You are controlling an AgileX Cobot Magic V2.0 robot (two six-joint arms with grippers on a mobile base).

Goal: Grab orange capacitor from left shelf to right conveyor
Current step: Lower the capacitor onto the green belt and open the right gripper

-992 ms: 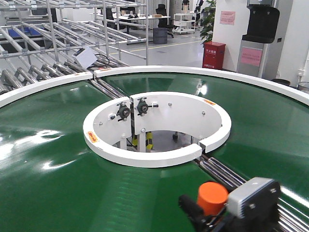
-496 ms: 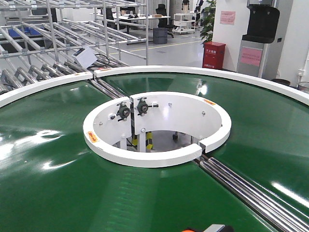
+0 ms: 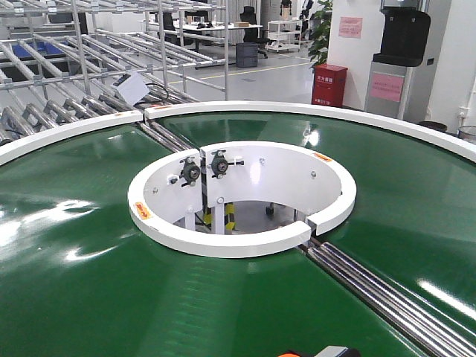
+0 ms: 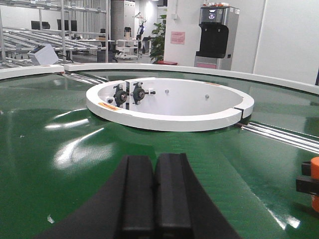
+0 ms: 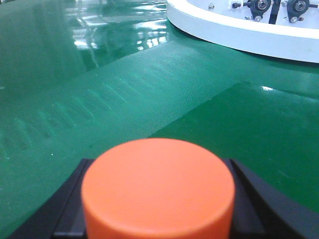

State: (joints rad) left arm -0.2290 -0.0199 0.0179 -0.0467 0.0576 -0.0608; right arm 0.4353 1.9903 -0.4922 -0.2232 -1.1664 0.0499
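While its two black fingers (image 4: 137,191) press together on nothing, the left gripper (image 4: 153,191) hangs low over the green belt of the right conveyor (image 4: 75,149). Beyond the fingertips lies the white inner ring (image 4: 169,117). Further right, the right gripper (image 5: 157,199) clamps the orange capacitor (image 5: 158,186) upright between its fingers, above the belt.

The orange capacitor (image 5: 158,189) sits in the right gripper (image 5: 158,199) above the right conveyor (image 5: 99,89).
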